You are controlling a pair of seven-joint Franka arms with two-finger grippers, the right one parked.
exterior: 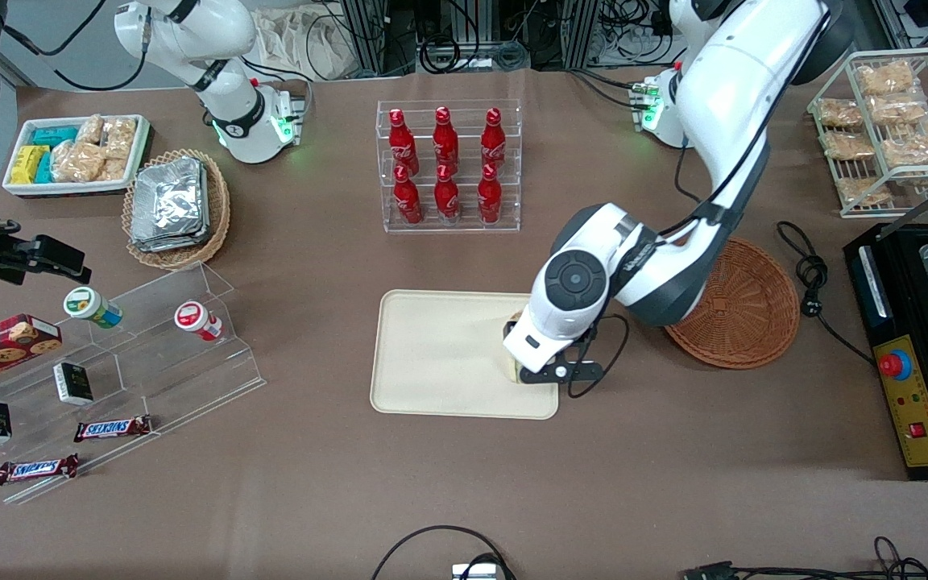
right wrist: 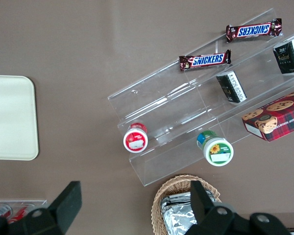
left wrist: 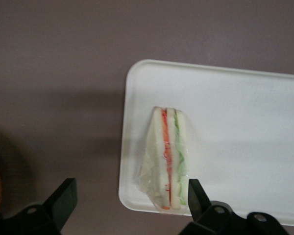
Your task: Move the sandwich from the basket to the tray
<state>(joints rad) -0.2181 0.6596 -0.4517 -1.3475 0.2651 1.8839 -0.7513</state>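
Note:
The sandwich (left wrist: pixel 169 156), a wrapped white-bread wedge with orange and green layers, stands upright on the cream tray (left wrist: pixel 245 142) close to one rounded corner. My gripper (left wrist: pixel 130 200) hangs well above it, open wide. One finger (left wrist: pixel 196 196) is high above the tray, and the other finger (left wrist: pixel 63 198) is over bare table off the tray. In the front view the gripper (exterior: pixel 540 377) covers the tray (exterior: pixel 440 354) corner nearest the basket, hiding most of the sandwich. The reddish-brown basket (exterior: pixel 742 310) sits beside the tray toward the working arm's end, and nothing shows in it.
A clear rack of red bottles (exterior: pixel 448 165) stands farther from the front camera than the tray. A black cable (exterior: pixel 810 274) and a black machine (exterior: pixel 915 346) lie beside the basket. A clear stepped shelf (exterior: pixel 150 346) with snacks and a lighter basket of foil packs (exterior: pixel 176 208) are toward the parked arm's end.

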